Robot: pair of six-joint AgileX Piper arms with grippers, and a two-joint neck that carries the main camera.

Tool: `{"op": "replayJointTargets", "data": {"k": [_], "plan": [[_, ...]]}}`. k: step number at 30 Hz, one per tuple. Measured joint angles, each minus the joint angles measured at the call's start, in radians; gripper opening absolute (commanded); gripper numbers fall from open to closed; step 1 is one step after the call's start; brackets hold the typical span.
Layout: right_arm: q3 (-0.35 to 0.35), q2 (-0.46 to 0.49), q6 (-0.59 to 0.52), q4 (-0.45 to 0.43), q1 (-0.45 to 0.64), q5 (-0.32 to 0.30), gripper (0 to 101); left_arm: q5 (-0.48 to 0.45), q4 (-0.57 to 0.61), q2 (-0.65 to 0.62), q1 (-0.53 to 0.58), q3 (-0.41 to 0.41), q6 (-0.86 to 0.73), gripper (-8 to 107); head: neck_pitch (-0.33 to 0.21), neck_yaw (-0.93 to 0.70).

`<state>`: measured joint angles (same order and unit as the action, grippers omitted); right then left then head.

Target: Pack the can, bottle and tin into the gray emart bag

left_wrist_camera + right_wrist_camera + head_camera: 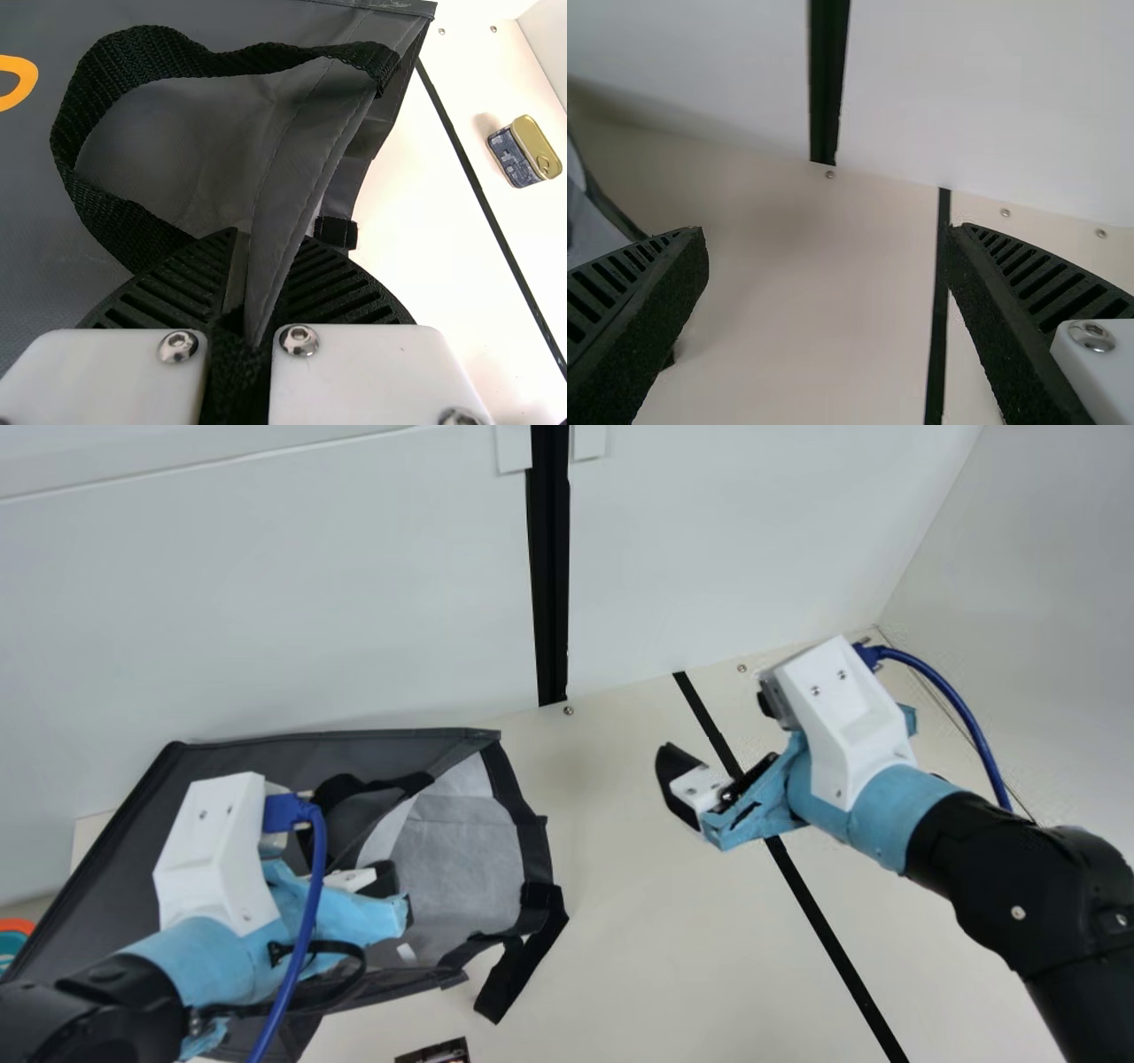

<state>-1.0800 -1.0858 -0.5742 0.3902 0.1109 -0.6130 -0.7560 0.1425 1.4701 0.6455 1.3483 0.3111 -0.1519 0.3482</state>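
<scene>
Main view: at lower left, the left gripper pinches the gray emart bag by its edge; right of center, the right gripper is open. Left wrist view: tin on the desk, upper right.

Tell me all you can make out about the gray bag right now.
The bag is dark gray, smooth, fabric-like, with black edging and black woven straps; one strap loops over the outside, near an orange marking. It lies slumped on the cream table, mouth agape toward the main view's right, showing a pale gray lining with a small white patch. The left gripper pinches a fold at its rim. How far inside it is empty, I cannot tell.
</scene>
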Motion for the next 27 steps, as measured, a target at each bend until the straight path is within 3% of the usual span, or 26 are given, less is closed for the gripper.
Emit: {"op": "replayJointTargets", "data": {"k": [18,27], "plan": [[-0.04,0.088,0.248,-0.303,0.094,-0.108,91,0.0,0.0,0.0,0.0,0.0,0.0,10,0.0,-0.002],[-0.069,0.122,0.337,-0.423,0.119,-0.194,91,0.0,0.0,0.0,0.0,0.0,0.0,10,0.0,0.0]]}}
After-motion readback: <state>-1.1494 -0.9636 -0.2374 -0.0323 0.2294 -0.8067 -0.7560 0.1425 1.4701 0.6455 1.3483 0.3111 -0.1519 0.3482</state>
